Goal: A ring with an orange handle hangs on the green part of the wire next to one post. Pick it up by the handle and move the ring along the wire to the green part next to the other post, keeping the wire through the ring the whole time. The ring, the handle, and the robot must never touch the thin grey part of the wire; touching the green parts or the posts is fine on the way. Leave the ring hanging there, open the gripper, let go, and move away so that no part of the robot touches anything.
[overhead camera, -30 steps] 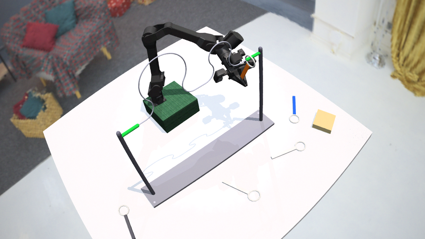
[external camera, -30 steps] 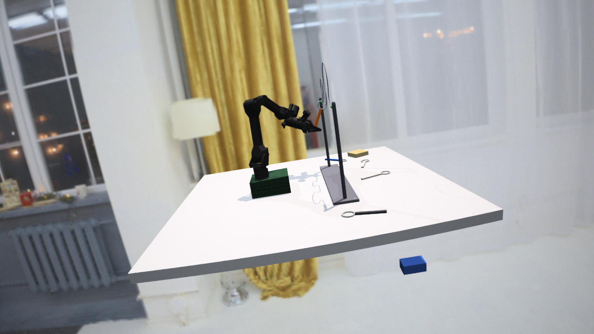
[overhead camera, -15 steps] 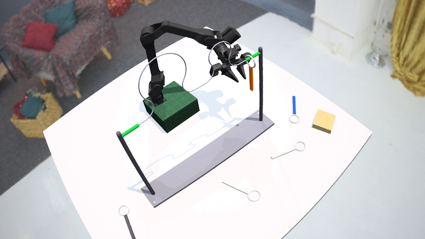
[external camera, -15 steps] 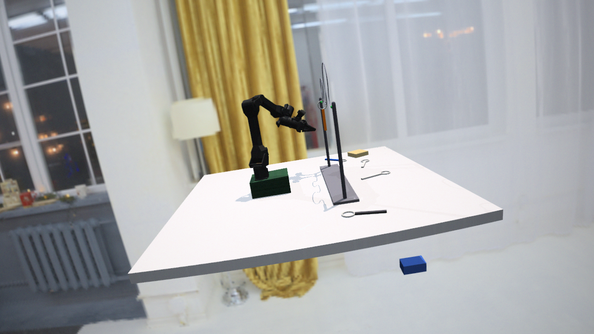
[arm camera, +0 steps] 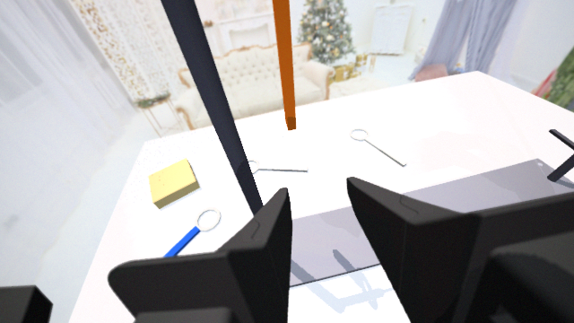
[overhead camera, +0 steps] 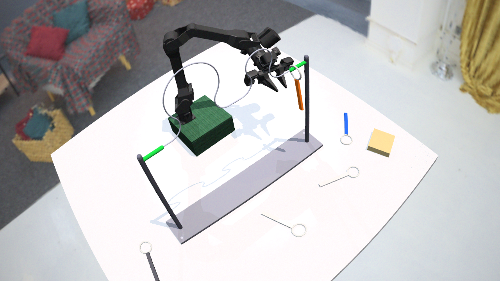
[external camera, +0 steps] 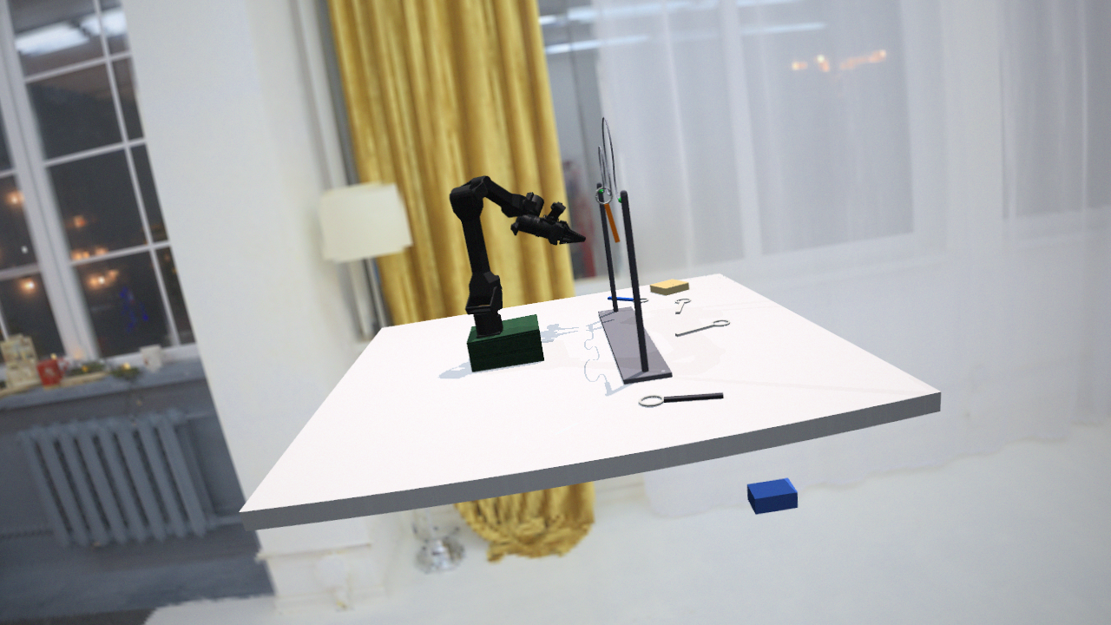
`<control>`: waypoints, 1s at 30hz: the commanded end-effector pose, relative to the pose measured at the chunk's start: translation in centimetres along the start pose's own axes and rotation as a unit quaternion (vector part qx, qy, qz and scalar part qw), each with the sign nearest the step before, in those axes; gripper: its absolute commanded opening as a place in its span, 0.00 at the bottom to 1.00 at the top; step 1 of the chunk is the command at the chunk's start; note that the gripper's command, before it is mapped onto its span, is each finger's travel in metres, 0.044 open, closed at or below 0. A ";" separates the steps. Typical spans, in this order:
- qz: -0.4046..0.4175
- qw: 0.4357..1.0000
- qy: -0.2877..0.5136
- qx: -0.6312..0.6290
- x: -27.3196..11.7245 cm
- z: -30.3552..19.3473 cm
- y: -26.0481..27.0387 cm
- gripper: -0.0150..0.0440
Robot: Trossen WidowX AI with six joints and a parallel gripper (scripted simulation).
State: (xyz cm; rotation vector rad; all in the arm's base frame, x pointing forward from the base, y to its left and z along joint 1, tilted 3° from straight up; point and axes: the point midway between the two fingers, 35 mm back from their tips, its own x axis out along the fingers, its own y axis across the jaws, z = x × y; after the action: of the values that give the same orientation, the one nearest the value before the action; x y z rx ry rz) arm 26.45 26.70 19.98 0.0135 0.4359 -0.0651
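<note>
The ring hangs on the green part of the wire near the far post. Its orange handle hangs down free. My gripper is partly open and empty, on the arm's side of the wire. In the wrist view the handle's lower end is above and beyond the fingertips, with a gap. The thin grey wire curves across the arm in the top view. The other green part is by the near post.
The posts stand on a grey base. The arm stands on a green box. A blue-handled ring tool, a yellow block and several other ring tools lie on the table. A blue block shows beyond the table edge.
</note>
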 end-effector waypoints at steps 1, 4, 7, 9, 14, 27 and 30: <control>-0.001 1.000 -0.001 0.001 0.0 0.1 -0.1 0.53; -0.001 1.000 -0.001 0.001 0.0 0.1 -0.1 0.53; 0.000 1.000 0.002 0.000 -0.8 -0.1 0.1 0.61; -0.001 1.000 0.003 0.000 -3.1 -0.1 0.1 0.70; 0.000 1.000 0.001 0.000 -5.0 0.0 -0.1 0.93; 0.000 1.000 0.001 0.000 -5.0 0.0 -0.1 1.00; 0.000 1.000 0.001 0.000 -5.0 0.0 -0.1 1.00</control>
State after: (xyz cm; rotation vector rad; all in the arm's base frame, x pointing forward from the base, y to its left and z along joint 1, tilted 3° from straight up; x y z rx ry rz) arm 21.94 26.99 21.97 0.0109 0.4410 -0.0619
